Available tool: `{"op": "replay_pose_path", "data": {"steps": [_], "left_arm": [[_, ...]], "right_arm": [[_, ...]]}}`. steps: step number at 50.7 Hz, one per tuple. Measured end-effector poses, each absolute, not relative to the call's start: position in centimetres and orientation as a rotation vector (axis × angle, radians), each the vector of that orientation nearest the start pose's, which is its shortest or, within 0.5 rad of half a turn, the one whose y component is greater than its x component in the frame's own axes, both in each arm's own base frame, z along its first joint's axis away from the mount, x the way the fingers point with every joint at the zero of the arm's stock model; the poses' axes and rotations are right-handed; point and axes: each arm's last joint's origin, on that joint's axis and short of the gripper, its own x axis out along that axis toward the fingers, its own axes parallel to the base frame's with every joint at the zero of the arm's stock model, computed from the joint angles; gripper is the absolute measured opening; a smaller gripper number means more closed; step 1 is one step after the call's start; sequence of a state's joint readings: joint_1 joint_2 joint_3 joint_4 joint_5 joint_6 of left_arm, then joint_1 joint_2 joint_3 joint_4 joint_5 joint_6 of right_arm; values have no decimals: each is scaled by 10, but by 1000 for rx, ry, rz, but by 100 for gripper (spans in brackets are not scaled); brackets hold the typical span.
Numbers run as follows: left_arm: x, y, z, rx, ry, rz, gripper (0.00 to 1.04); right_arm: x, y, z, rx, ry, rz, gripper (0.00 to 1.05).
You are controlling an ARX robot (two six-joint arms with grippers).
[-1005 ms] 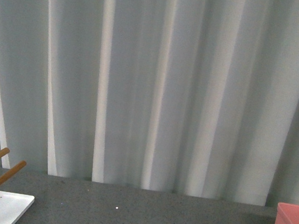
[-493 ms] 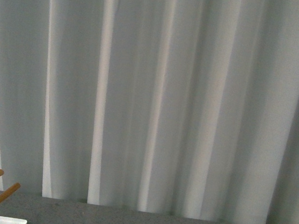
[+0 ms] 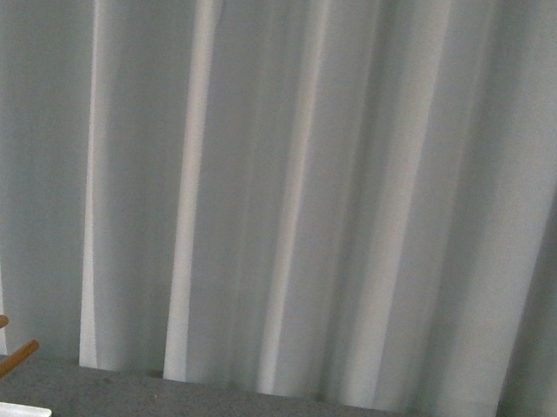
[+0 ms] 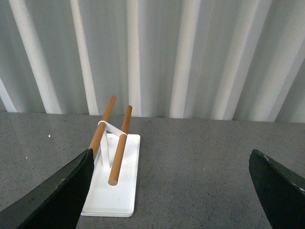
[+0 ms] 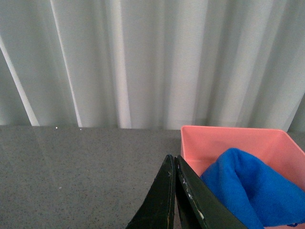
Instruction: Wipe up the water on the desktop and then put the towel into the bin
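Fingers of the right gripper [image 5: 174, 191] are pressed flat together with nothing between them, so the cloth has evidently been let go. Just beyond and beside those tips sits the bin [image 5: 214, 138], and the towel [image 5: 248, 191] lies bunched inside it, heaped against the near wall and rising about to rim height. That placement suggests the drop-off step is done and only a retreat is left. On the other side of the tips the desktop [image 5: 71, 167] runs bare to the curtain [image 5: 143, 62], giving free room to pull away from the bin wall.

The left gripper [image 4: 169, 181] is spread wide, its 2 fingers [image 4: 57, 191] far apart and holding nothing. Ahead of it, toward one finger, stands the white rack [image 4: 114, 186] with 2 wooden rods [image 4: 119, 148], apart from the gripper; bare tabletop fills the rest of the gap.

No water is visible on the desktop.
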State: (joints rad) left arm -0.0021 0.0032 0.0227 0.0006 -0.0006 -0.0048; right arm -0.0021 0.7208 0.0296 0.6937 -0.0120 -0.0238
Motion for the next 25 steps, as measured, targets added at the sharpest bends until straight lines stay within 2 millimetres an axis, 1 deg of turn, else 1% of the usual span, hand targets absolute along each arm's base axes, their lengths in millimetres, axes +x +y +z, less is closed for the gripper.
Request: {"op": "replay_pose_path", "data": {"steps": [25], "left_arm": [[96, 0, 171, -5, -20, -2, 98]], "right_arm": [[123, 0, 175, -17, -25, 6, 3]]}}
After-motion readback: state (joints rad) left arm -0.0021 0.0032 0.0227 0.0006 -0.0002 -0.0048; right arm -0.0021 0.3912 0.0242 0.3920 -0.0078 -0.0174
